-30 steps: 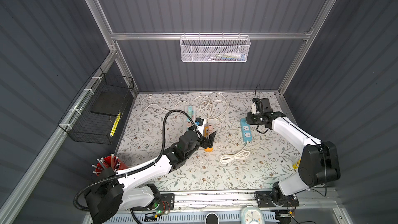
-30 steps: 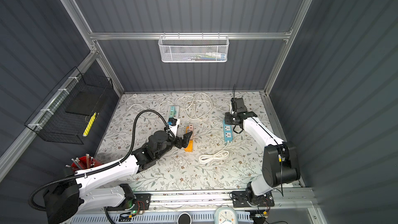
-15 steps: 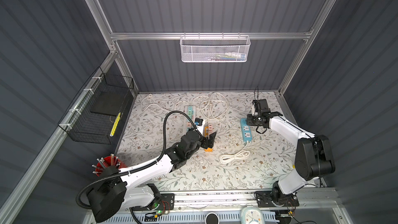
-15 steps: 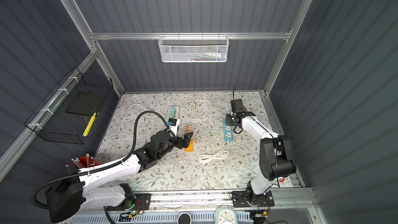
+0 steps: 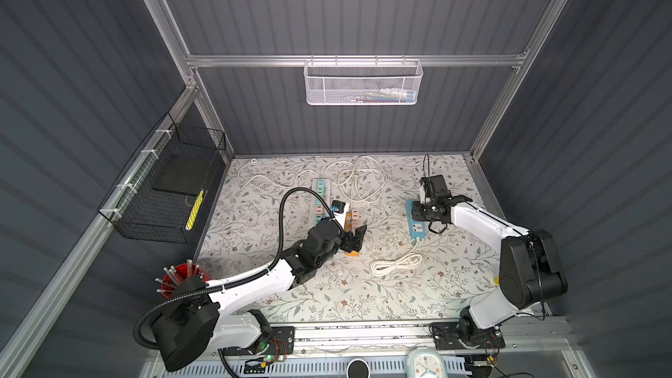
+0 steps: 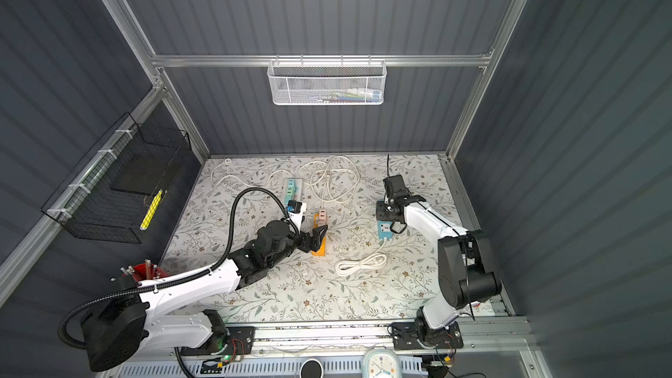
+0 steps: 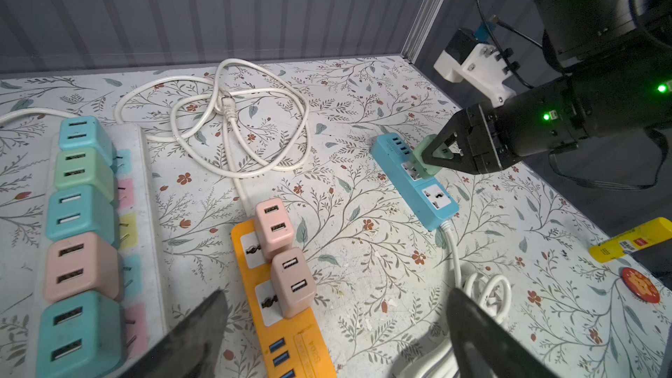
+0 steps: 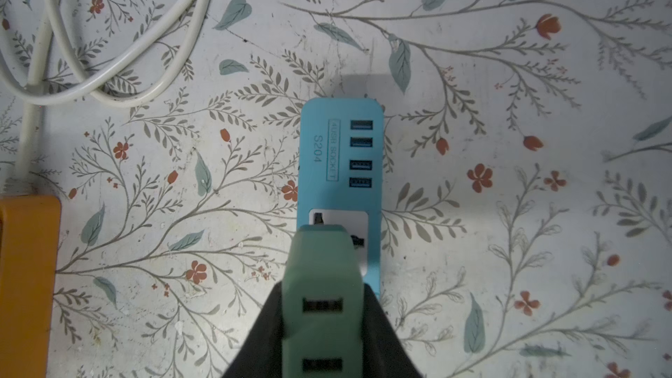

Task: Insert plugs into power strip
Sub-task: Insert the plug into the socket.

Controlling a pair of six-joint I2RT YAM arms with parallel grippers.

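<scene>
In the right wrist view my right gripper point(image 8: 322, 321) is shut on a mint green plug point(image 8: 322, 285). The plug is held against the blue power strip point(image 8: 340, 147), at the socket beside its USB ports. Its prongs are hidden, and I cannot tell whether they are in. The left wrist view shows the same plug point(image 7: 431, 156) and strip point(image 7: 414, 180). My left gripper point(image 7: 334, 296) is open and empty, just above the orange strip point(image 7: 291, 336), which carries two pink plugs point(image 7: 272, 227). The white strip point(image 7: 140, 136) holds several teal, green and pink plugs point(image 7: 82, 169). Both top views show the left gripper point(image 5: 354, 238) and right gripper point(image 6: 383, 212).
A coiled white cord point(image 5: 396, 263) runs from the blue strip, and tangled white cable point(image 5: 358, 180) lies at the back. A red pencil cup point(image 5: 182, 278) stands front left. A black wire basket point(image 5: 163, 190) hangs on the left wall. A yellow tube point(image 7: 629, 245) lies at the right edge.
The right arm's shoulder and elbow swung slightly inward while its gripper stayed over the blue strip with the plug. The left arm has hardly moved.
</scene>
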